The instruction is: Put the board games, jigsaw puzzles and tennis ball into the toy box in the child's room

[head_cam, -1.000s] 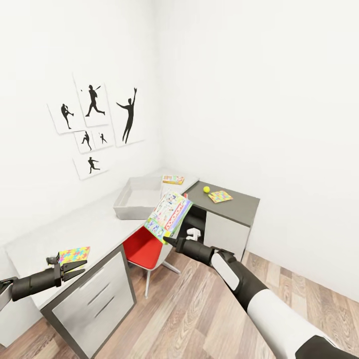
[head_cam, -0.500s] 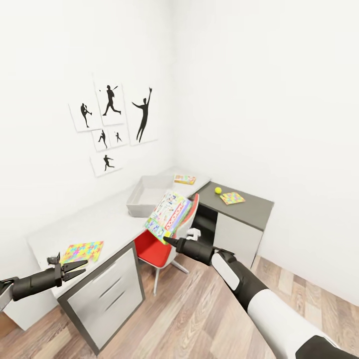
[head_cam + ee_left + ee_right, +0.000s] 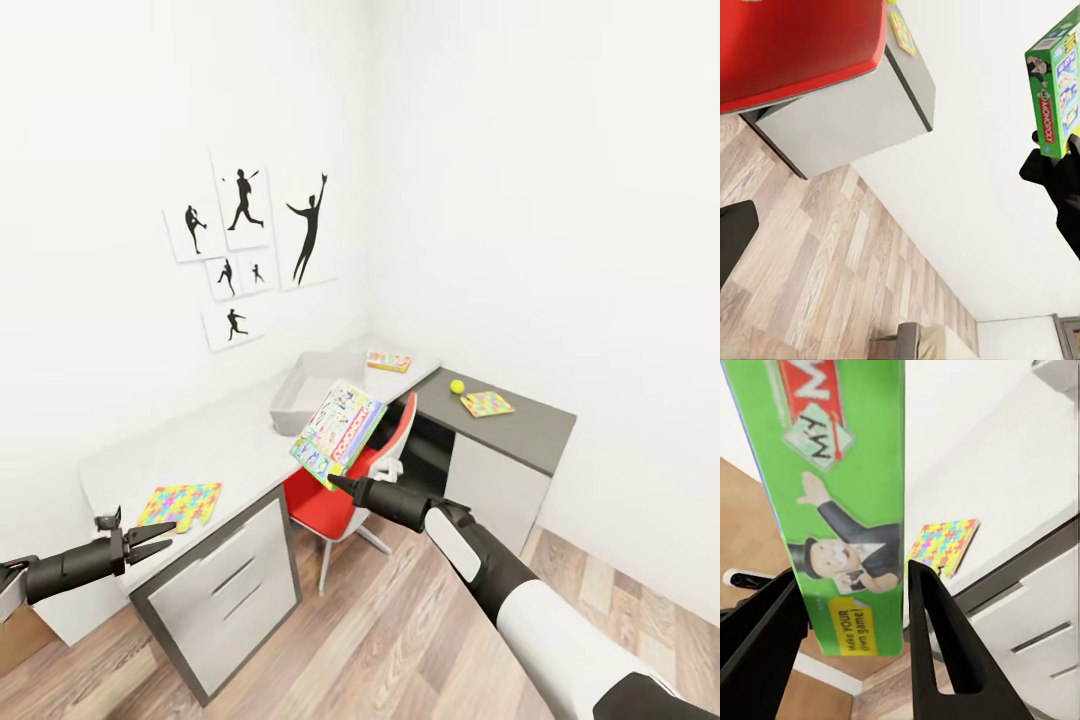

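My right gripper [image 3: 340, 483] is shut on the lower edge of a board game [image 3: 338, 431], a green-edged Monopoly box [image 3: 832, 502] held upright in the air in front of the table [image 3: 235, 440]. The grey toy box [image 3: 312, 398] stands on the table behind it. A second board game [image 3: 388, 361] lies in the far corner. The tennis ball [image 3: 457, 386] and a jigsaw puzzle [image 3: 487, 403] rest on the lower dark wing. Another jigsaw puzzle [image 3: 181, 503] lies at the table's near end, just beyond my open, empty left gripper [image 3: 155, 537].
A red chair [image 3: 345, 485] is tucked under the table below the held box. White drawers [image 3: 225, 595] front the table's near end. Sports-silhouette pictures [image 3: 250, 240] hang on the wall. Wood-plank floor [image 3: 400, 640] stretches between me and the table.
The whole picture has shifted right, so the camera has moved. Both arms keep their places in the picture; the right gripper still holds the box.
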Available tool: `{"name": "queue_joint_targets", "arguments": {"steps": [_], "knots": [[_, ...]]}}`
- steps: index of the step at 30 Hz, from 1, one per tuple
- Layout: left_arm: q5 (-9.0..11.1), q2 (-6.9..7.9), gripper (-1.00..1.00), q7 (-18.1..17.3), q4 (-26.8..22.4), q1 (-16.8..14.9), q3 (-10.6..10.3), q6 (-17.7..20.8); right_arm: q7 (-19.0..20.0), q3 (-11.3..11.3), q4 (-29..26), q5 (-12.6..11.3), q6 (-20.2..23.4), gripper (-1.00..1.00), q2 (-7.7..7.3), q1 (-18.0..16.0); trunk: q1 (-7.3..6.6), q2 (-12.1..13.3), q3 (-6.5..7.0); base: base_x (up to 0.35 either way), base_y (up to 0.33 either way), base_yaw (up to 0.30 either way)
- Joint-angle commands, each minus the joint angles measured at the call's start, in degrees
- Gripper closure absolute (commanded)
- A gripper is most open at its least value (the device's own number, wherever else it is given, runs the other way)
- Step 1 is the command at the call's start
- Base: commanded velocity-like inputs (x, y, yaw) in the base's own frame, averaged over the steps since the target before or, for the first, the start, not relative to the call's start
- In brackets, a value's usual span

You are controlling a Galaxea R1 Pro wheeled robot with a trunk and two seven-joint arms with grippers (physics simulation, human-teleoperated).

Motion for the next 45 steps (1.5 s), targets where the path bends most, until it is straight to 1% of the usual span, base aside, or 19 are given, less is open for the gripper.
{"name": "queue_joint_targets", "arguments": {"steps": [1, 8, 14, 19, 27, 29, 32, 33, 34, 35, 36, 37, 38, 40, 41, 42, 43, 44, 45], "knots": [[0.3, 0.03, -1.00, -0.2, 0.0, 0.0, -0.2, 0.6, 0.0, 0.0, 0.0, -0.6, 0.5, 1.00, -0.01, -0.1, 0.06, -0.1, -0.13, 0.183, -0.012, 0.001], [0.3, 0.02, -1.00, -0.2, 0.0, 0.0, -0.2, 0.6, -0.1, 0.0, -0.1, -0.6, 0.4, 1.00, 0.01, 0.0, 0.06, -0.1, -0.13, 0.280, -0.003, 0.009], [0.3, -0.03, -1.00, -0.1, 0.0, 0.0, -0.2, 0.6, -0.1, 0.1, -0.2, -0.6, 0.5, 1.00, 0.18, 0.0, 0.06, -0.1, -0.13, 0.322, 0.000, 0.214], [0.3, -0.04, -1.00, -0.1, 0.0, 0.0, -0.2, 0.6, 0.0, 0.1, -0.2, -0.6, 0.5, 1.00, 0.03, 0.0, 0.06, -0.1, -0.13, 0.311, -0.011, 0.044], [0.3, -0.05, -1.00, -0.2, 0.0, 0.0, -0.2, 0.6, -0.2, 0.0, -0.9, -0.8, 1.0, 1.00, 0.04, -0.1, 0.06, -0.1, -0.13, 0.083, -0.011, 0.001], [0.3, -0.05, -1.00, -0.2, 0.0, 0.0, -0.2, 0.6, -0.4, -0.2, -1.3, -1.1, 2.0, 1.00, 0.22, -0.1, 0.06, -0.1, -0.13, 0.008, -0.001, 0.000], [0.3, -0.17, -1.00, -0.2, 0.0, 0.0, -0.2, 0.6, -0.7, -0.5, -1.6, -1.4, 7.1, 1.00, 0.63, -0.4, 0.06, -0.1, -0.13, 0.003, 0.000, 0.000], [0.3, -0.23, -1.00, -0.1, 0.0, 0.0, -0.2, 0.6, -0.9, -1.4, -2.4, -1.6, 12.5, 1.00, 0.87, -2.1, 0.06, -0.1, -0.13, 0.001, 0.000, 0.000], [0.3, -0.25, -1.00, -0.1, 0.0, 0.0, -0.2, 0.6, -0.9, -2.0, -2.8, -1.6, 14.3, 1.00, 0.97, -3.1, 0.06, -0.1, -0.13, 0.000, 0.000, 0.000], [0.3, -0.27, -1.00, 0.0, 0.0, 0.0, -0.2, 0.6, -1.0, -3.5, -3.4, -1.7, 17.8, 1.00, 1.18, -5.4, 0.06, -0.1, -0.13, 0.000, 0.000, 0.000], [0.3, -0.29, -1.00, 0.0, 0.0, 0.0, -0.2, 0.6, -1.4, -5.5, -3.5, -1.8, 20.8, 1.00, 1.49, -7.8, 0.06, -0.1, -0.13, 0.000, 0.000, 0.000], [0.3, -0.29, -1.00, 0.0, 0.0, 0.0, -0.1, 0.6, -1.7, -6.6, -3.5, -1.8, 22.0, 1.00, 1.68, -9.1, 0.06, -0.1, -0.13, 0.000, 0.000, 0.000], [0.3, -0.30, -1.00, 0.0, 0.0, 0.0, -0.1, 0.6, -2.7, -8.7, -3.1, -1.8, 24.2, 1.00, 2.10, -11.6, 0.06, -0.1, -0.13, 0.000, 0.000, 0.000], [0.2, -0.31, -1.00, 0.1, 0.0, 0.0, -0.1, 0.6, -6.5, -12.4, -0.9, -1.8, 27.7, 1.00, 2.78, -16.7, 0.06, -0.1, -0.13, 0.000, 0.000, 0.000], [0.2, -0.31, -1.00, 0.1, 0.0, 0.0, -0.1, 0.6, -7.7, -13.1, 0.0, -1.9, 28.5, 1.00, 2.89, -18.0, 0.06, -0.1, -0.13, 0.000, 0.000, 0.000], [0.3, -0.31, -1.00, 0.2, 0.0, 0.0, -0.1, 0.6, -10.2, -14.5, 2.0, -1.9, 30.0, 1.00, 3.06, -20.7, 0.06, -0.1, -0.13, 0.000, 0.000, 0.000], [0.2, -0.33, -1.00, 0.3, 0.0, 0.0, -0.1, 0.6, -12.5, -15.7, 4.1, -2.1, 31.0, 1.00, 3.26, -23.4, 0.06, -0.1, -0.13, 0.005, 0.000, 0.000], [0.2, -0.33, -1.00, 0.4, 0.0, 0.0, -0.1, 0.6, -15.6, -17.3, 7.8, -2.5, 32.0, 1.00, 3.89, -27.2, 0.06, -0.1, -0.13, 0.056, 0.000, 0.000], [0.2, -0.32, -1.00, 0.4, 0.0, 0.0, -0.1, 0.6, -17.5, -18.2, 10.8, -2.7, 32.4, 1.00, 4.25, -29.7, 0.06, -0.1, -0.13, 0.127, 0.000, 0.000]]}}
